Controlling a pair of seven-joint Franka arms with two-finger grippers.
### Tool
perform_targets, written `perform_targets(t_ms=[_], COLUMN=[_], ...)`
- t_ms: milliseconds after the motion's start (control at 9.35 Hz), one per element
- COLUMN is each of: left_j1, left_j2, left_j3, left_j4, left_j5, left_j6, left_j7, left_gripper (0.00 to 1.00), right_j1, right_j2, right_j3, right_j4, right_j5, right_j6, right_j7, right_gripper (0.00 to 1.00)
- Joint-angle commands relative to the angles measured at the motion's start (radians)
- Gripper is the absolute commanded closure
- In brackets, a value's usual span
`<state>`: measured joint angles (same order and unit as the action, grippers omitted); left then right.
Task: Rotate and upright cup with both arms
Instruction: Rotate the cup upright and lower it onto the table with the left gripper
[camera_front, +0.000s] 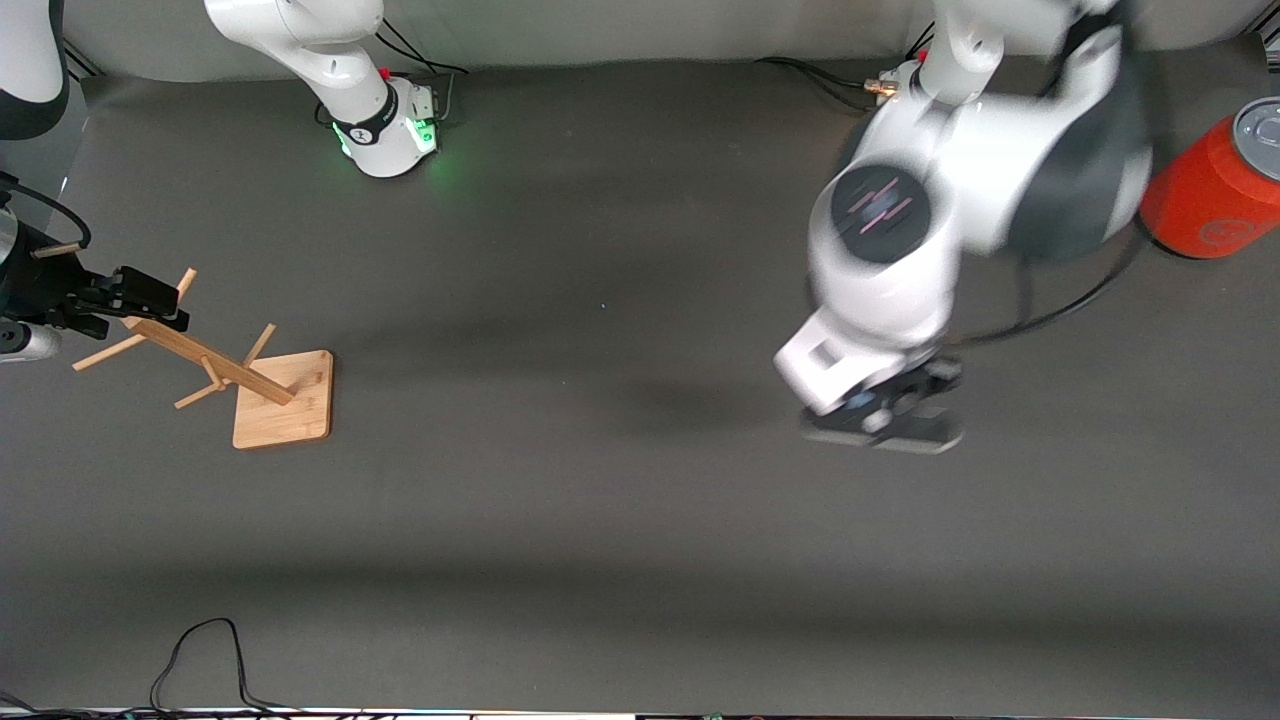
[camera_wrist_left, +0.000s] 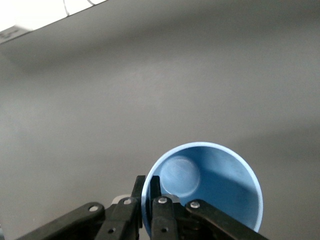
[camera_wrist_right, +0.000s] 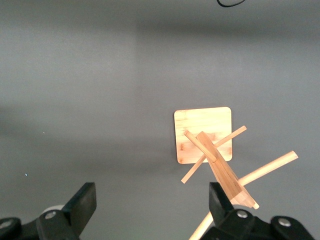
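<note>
In the left wrist view the pale-blue cup (camera_wrist_left: 210, 190) shows its open mouth and round bottom. My left gripper (camera_wrist_left: 148, 181) is shut on the cup's rim wall, one finger inside and one outside. In the front view the left gripper (camera_front: 885, 418) hangs over the mat toward the left arm's end, and the arm hides the cup. My right gripper (camera_front: 135, 296) is open and empty, up beside the top of the wooden peg rack (camera_front: 215, 365). In the right wrist view the right gripper (camera_wrist_right: 152, 205) is spread wide, with the rack (camera_wrist_right: 210, 150) next to one finger.
A large orange cylinder with a grey top (camera_front: 1215, 190) lies at the left arm's end of the table. The rack's square base (camera_front: 283, 400) rests on the dark mat. A black cable (camera_front: 200, 650) loops at the table edge nearest the front camera.
</note>
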<state>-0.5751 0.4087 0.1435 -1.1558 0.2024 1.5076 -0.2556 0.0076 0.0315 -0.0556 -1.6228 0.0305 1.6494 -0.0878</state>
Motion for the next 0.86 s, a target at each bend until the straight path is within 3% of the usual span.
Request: perform_targets(t_ms=[0,214,748], left_j1=[0.017,0.011,-0.086], left_j2=[-0.322,-0.358,-0.023], left_j3=[-0.005,-0.007,-0.022], left_j4=[-0.429,-0.576,-0.584], left_j5=[-0.079,-0.171,-0.181], left_j6=[0.174,0.372,0.721], left_j7=[-0.011,-0.058,-0.302], left_gripper=[1.00,1.00,1.00], right_j1=[-0.001,-0.001,-0.001], right_j2=[-0.010,-0.010,-0.010], right_j3=[-0.001,-0.001,-0.001], right_j4=[0.000,0.000,0.000], right_j5=[-0.014,-0.014,-0.014], right_j6=[0.009,0.007,0.007], right_j7=[-0.015,-0.013,-0.013], right_gripper=[0.00,0.00,0.00])
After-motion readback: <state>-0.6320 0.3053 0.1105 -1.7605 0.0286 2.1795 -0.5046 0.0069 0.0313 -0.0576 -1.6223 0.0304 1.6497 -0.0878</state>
